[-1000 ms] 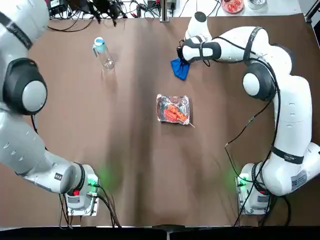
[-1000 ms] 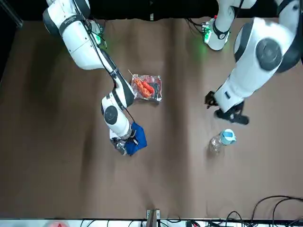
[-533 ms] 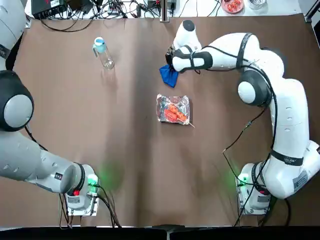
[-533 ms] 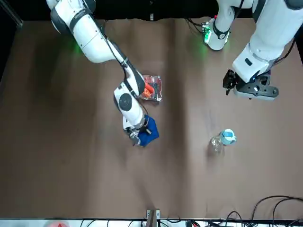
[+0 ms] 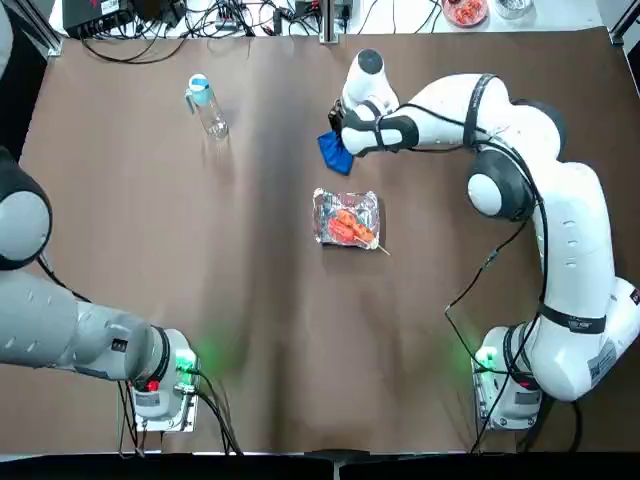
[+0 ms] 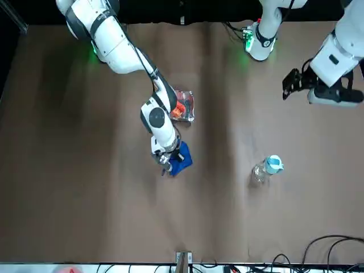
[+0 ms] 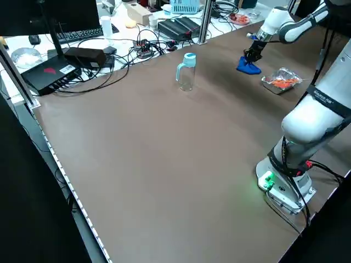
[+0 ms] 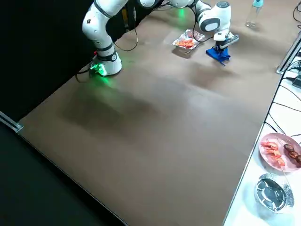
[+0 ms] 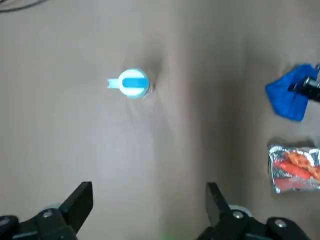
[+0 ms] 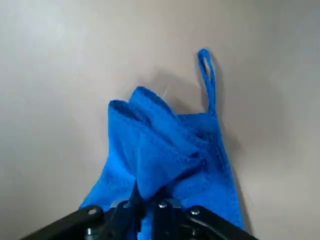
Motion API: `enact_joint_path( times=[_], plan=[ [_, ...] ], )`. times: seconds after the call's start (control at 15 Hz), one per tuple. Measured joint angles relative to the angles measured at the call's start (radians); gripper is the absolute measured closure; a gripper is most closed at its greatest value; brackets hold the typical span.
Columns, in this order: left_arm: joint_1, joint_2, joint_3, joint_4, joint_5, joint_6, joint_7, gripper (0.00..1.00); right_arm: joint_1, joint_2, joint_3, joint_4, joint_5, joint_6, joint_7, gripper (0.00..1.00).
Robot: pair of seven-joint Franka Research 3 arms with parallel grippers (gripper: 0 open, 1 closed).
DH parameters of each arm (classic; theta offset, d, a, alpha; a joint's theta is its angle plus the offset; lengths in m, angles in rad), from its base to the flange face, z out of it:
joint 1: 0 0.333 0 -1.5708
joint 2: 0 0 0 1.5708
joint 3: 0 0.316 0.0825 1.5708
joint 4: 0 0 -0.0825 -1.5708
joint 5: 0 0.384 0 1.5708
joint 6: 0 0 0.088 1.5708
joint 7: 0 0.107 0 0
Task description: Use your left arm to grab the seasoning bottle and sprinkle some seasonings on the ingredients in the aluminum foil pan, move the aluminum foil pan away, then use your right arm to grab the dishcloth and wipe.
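Pinching the cloth (image 5: 334,153) between closed fingers, the right gripper (image 5: 341,135) holds it against the table just beyond the pan (image 5: 346,217). Left gripper (image 6: 296,86) hangs spread wide, away from the bottle (image 5: 206,104).

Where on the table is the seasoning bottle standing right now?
In the top view, the seasoning bottle stands upright on the robot's far left of the table, well apart from the aluminum foil pan and the dishcloth.

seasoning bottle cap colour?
Light blue; the seasoning bottle cap shows best in the left wrist view, seen from above.
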Motion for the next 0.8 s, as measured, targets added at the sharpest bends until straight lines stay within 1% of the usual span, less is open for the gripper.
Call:
enact_joint_path(
  times=[0.2, 0.4, 0.6, 0.73, 0.8],
  plan=[
    [0.046, -0.025, 0.000, -0.009, -0.024, -0.027, -0.010, 0.00, -0.055, -0.011, -0.002, 0.007, -0.001, -0.080, -0.085, 0.90],
    [0.090, -0.057, 0.001, -0.054, -0.039, -0.027, -0.010, 0.00, -0.121, -0.040, 0.011, 0.013, 0.000, -0.171, -0.155, 0.90],
    [0.119, -0.092, 0.002, -0.096, -0.050, -0.025, -0.025, 0.00, -0.211, -0.093, 0.072, 0.022, 0.000, -0.276, -0.236, 0.90],
    [0.131, -0.102, 0.002, -0.103, -0.051, -0.025, -0.032, 0.00, -0.275, -0.134, 0.116, 0.023, 0.000, -0.325, -0.318, 0.90],
    [0.133, -0.102, 0.003, -0.105, -0.051, -0.025, -0.033, 0.00, -0.303, -0.154, 0.129, 0.023, 0.000, -0.350, -0.371, 0.90]
  ],
)
